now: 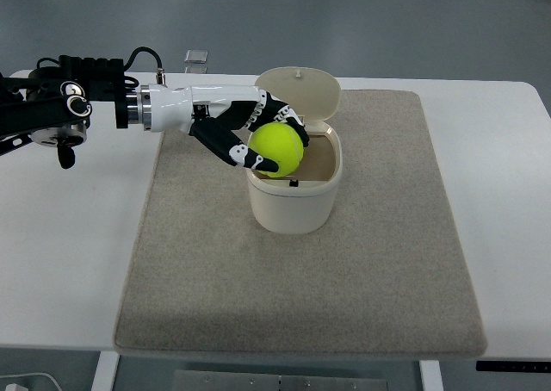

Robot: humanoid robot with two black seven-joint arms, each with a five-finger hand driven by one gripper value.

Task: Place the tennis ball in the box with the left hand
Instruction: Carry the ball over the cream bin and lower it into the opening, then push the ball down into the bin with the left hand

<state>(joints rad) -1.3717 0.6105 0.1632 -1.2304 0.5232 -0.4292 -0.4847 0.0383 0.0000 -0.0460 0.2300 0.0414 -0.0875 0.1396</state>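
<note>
The ball (277,148) is being held by the left hand (245,133), fingers wrapped around it, over the open box (295,203) near the mat's (387,279) far edge; being light, springy and fuzzy, it is judged best gripped across its middle

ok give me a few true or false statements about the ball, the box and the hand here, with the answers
1. The left hand has its fingers wrapped round the tennis ball. True.
2. The box has its lid shut. False: the lid is hinged up and back, leaving the box open.
3. The tennis ball is held over the open top of the box. True.
4. The box stands on the bare white table. False: it stands on the grey mat that covers the table's middle.
5. The right hand is steadying the box. False: no right hand is in view.
</note>
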